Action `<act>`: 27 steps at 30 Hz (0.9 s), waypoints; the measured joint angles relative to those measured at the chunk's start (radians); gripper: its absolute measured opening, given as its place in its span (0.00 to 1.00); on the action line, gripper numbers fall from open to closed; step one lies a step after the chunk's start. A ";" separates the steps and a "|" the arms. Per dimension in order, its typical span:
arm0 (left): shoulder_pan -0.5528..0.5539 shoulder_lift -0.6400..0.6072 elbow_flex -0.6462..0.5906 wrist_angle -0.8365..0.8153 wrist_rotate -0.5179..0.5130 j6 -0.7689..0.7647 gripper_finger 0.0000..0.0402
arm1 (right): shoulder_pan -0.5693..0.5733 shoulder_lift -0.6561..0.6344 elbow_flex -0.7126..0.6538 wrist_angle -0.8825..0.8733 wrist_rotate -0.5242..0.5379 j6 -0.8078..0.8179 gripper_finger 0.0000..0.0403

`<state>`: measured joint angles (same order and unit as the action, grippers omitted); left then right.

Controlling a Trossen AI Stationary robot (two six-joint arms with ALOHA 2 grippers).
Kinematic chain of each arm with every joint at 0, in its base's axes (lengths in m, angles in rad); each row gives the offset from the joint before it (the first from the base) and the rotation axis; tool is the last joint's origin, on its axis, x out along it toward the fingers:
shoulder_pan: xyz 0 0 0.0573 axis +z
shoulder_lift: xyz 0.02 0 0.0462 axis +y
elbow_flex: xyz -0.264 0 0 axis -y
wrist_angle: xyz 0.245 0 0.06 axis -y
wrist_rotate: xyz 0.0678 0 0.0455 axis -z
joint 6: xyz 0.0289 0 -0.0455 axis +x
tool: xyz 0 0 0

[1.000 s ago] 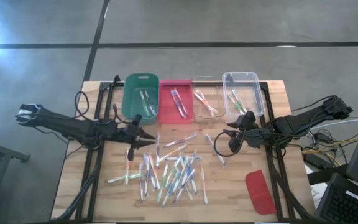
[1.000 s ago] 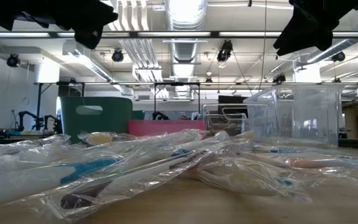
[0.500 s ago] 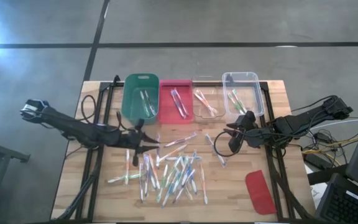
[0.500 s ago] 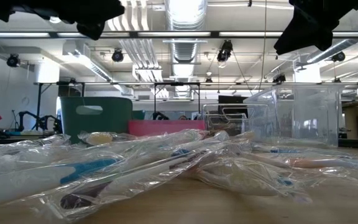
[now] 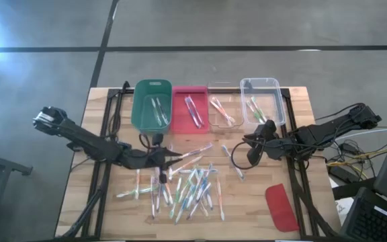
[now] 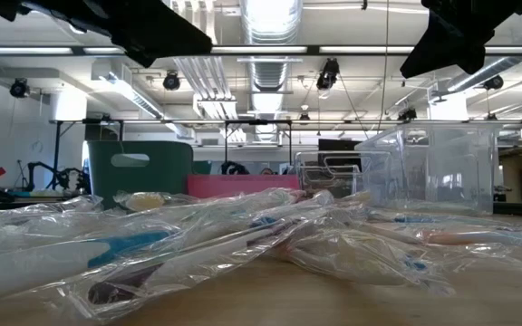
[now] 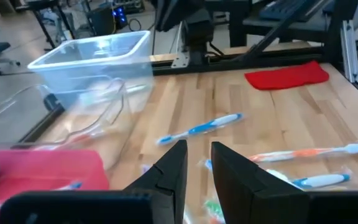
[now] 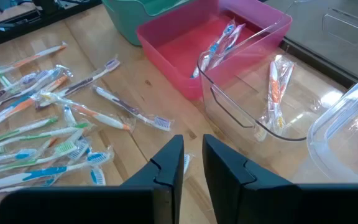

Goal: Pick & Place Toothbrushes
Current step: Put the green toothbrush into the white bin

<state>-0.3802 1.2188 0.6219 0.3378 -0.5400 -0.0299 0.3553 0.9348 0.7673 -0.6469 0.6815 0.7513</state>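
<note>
Spanned the whole scene: a wooden table (image 5: pixel 106 208), with four bins in a row along its far edge. From left to right: a green bin (image 5: pixel 140 111), a pink bin (image 5: pixel 180 115), a clear bin (image 5: pixel 213 106) and a second, larger clear bin (image 5: pixel 277 101), each with a few wrapped brushes already inside.

Lay in a loose heap at the table's middle: the toothbrushes (image 5: pixel 190 185), most with long axes running roughly near to far, some slanted, a few strays (image 5: pixel 234 161) off to the right. Rested flat at the near right corner: a red cloth (image 5: pixel 281 207).

Reached in from the left: the left gripper (image 5: pixel 166 160), well above the far left edge of the heap. Showed fingers (image 7: pixel 232 177) only a narrow slit apart, with nothing between them. Had the heap directly to its right and near side, so judged the nearer arm for the main pile. Faced brushes lying mostly crosswise to its pointing direction, which would suit a pinch across a handle.

Hovered at the right: the right gripper (image 5: pixel 250 153), beside the strays and just near of the clear bins. Likewise showed fingers (image 8: pixel 166 165) a thin gap apart and empty. Better placed for the strays only.
</note>
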 joint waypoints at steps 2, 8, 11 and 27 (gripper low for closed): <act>-0.009 0.040 0.025 0.000 -0.004 0.000 0.19 | 0.000 0.000 0.000 0.001 0.000 0.000 0.12; -0.031 0.186 0.097 -0.002 -0.005 -0.006 0.19 | 0.000 0.000 0.000 0.000 0.000 0.000 0.09; -0.030 0.257 0.123 -0.001 -0.005 -0.009 0.19 | 0.000 0.000 0.000 0.001 0.000 0.000 0.08; -0.046 0.426 0.155 0.000 -0.058 -0.283 0.19 | 0.000 -0.001 0.000 0.001 0.000 0.000 0.18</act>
<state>-0.4263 1.6446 0.7765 0.3374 -0.5983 -0.3132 0.3553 0.9341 0.7673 -0.6456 0.6811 0.7513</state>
